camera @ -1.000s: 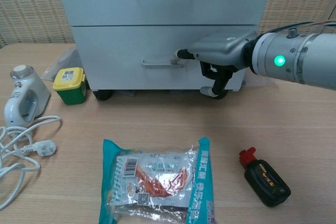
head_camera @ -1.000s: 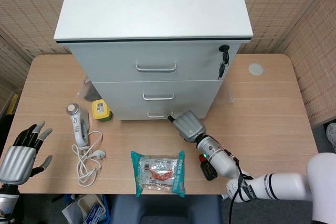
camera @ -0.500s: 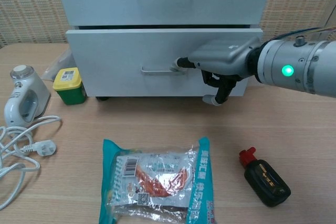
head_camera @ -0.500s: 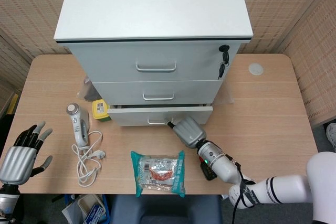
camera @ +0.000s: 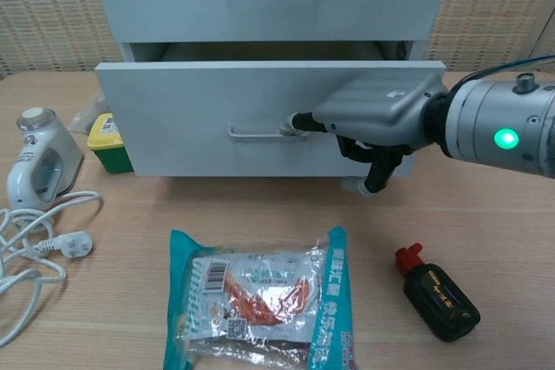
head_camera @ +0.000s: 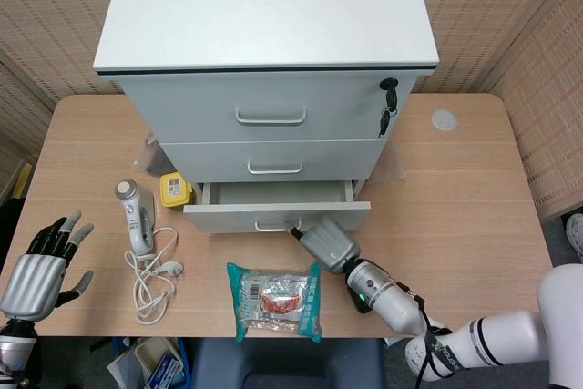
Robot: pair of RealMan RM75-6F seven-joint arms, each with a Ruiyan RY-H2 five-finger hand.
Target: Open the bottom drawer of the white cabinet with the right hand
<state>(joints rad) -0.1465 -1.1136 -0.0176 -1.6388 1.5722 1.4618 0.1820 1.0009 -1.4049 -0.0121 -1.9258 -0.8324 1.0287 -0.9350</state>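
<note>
The white cabinet [head_camera: 269, 34] stands at the back middle of the table. Its bottom drawer [head_camera: 273, 205] [camera: 208, 119] is pulled partway out, showing a pale interior. My right hand [head_camera: 326, 243] [camera: 373, 114] has fingertips hooked on the right end of the drawer's metal handle [camera: 260, 134], the other fingers curled below. My left hand [head_camera: 36, 266] hovers open, fingers spread, at the table's near left corner, away from the cabinet; only the head view shows it.
A teal snack packet [head_camera: 275, 301] [camera: 260, 296] lies just in front of the drawer. A small black bottle with red cap [camera: 438, 292] sits under my right forearm. A yellow-green box [head_camera: 175, 190], a white handheld device with cord [head_camera: 137, 216] and a white disc [head_camera: 444, 119] lie around.
The bottom drawer has slid out from closed toward the table's front, pulled by my right hand, which moved back with the handle. My left hand stayed put.
</note>
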